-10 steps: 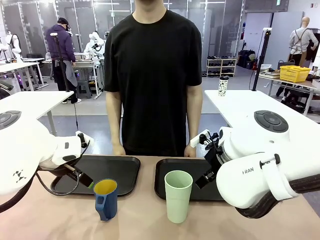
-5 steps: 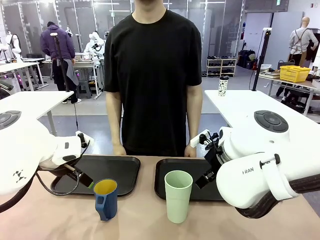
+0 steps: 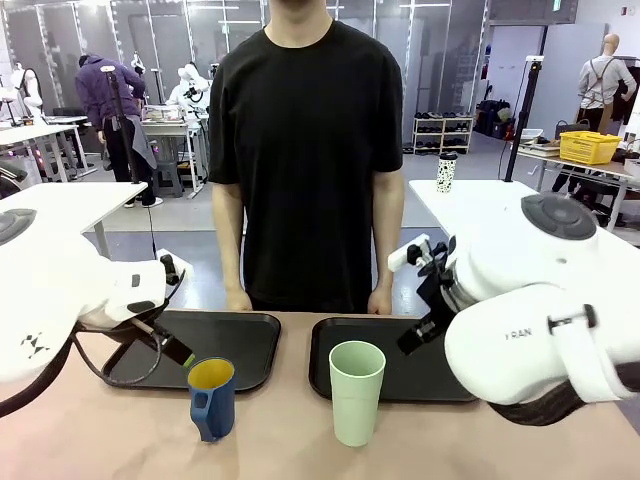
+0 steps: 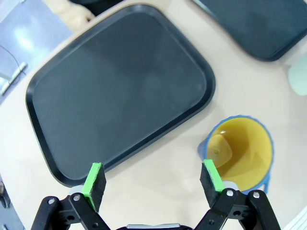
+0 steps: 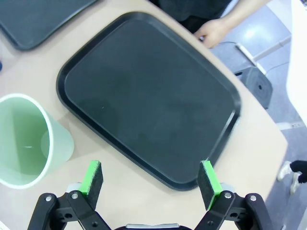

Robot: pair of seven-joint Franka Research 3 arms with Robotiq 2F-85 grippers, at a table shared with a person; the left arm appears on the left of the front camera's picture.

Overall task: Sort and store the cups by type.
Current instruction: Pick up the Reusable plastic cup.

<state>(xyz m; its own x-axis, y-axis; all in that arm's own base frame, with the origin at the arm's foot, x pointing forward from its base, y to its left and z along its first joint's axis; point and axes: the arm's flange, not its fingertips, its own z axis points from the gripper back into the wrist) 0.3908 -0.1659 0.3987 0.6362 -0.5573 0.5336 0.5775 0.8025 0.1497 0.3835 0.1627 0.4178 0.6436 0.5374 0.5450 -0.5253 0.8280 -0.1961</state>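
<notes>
- Left gripper (image 4: 152, 175): released, empty; the blue mug (image 4: 240, 154) stands upright on the table just beside one fingertip, toward the middle.
- Right gripper (image 5: 151, 176): released, empty, over the right tray (image 5: 225, 96); the mint-green tumbler (image 5: 24, 139) stands upright beside it, toward the middle.

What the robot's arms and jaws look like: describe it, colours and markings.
Both arms are bulky, rounded white shells. The left arm bears a small black logo, with a black cable looping beneath it; the right arm carries grey lettering and a round grey cap. The jaws are black linkages tipped with bright green pads.
</notes>
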